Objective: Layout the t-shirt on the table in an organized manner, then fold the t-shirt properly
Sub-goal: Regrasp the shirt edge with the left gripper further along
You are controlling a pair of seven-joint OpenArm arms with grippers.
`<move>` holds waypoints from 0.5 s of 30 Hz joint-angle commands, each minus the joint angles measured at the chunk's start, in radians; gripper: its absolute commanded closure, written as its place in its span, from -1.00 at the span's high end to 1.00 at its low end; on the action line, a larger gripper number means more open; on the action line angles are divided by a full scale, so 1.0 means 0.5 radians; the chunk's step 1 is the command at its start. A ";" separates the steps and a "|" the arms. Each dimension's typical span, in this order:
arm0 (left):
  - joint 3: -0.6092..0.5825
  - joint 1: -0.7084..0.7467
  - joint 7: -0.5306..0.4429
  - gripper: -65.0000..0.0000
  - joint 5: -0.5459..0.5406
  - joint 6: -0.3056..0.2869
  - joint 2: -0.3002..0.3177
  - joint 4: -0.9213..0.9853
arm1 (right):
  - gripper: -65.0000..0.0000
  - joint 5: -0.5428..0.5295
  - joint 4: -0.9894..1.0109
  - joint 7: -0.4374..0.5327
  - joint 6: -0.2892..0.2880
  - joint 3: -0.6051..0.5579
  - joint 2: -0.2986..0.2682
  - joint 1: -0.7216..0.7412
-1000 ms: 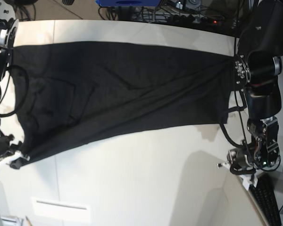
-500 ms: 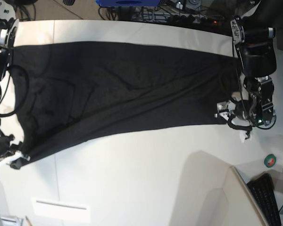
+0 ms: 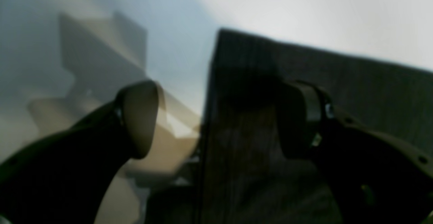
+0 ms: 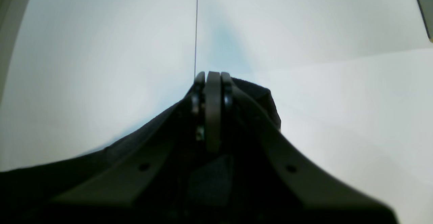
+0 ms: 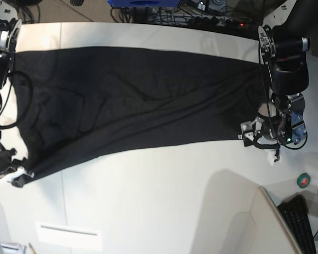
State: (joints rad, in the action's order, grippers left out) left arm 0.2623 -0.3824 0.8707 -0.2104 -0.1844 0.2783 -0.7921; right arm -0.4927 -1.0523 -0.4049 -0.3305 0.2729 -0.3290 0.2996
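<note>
Left pincer (image 3: pixel 216 119) gapes wide over the t-shirt (image 5: pixel 132 106) edge; right pincer (image 4: pixel 212 82) pinches its corner.

The left wrist view is pretty mushy: the left tool (image 3: pixel 216 119) and the t-shirt (image 3: pixel 304 82) edge under it are soft, and the pale shapes on the left of that shot are too blurred to name. In the right wrist view the right tool (image 4: pixel 213 92) covers most of the shirt, so how much cloth it pinches is hidden. In the base view that tool (image 5: pixel 10 174) sits half off the left edge, and the bench (image 5: pixel 148 201) is cut off too. No print or tag shows.
</note>
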 commanded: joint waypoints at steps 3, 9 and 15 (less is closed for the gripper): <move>-0.007 -0.065 -0.046 0.59 -0.007 -0.001 0.022 0.045 | -1.00 -0.023 -0.033 0.057 -0.012 0.008 -0.037 0.059; -0.014 -0.053 -0.104 0.25 -0.004 -0.001 -0.018 0.051 | -1.00 -0.023 -0.033 0.057 -0.012 0.008 -0.037 0.059; -0.020 -0.041 -0.104 -1.00 0.014 -0.001 -0.052 0.051 | -1.00 -0.023 -0.033 0.057 -0.012 0.008 -0.037 0.059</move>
State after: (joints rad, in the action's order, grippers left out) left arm 0.2535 -0.3931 0.8005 -0.1982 -0.1825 0.2493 -0.7616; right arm -0.4904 -1.0527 -0.4049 -0.3305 0.2729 -0.3290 0.3008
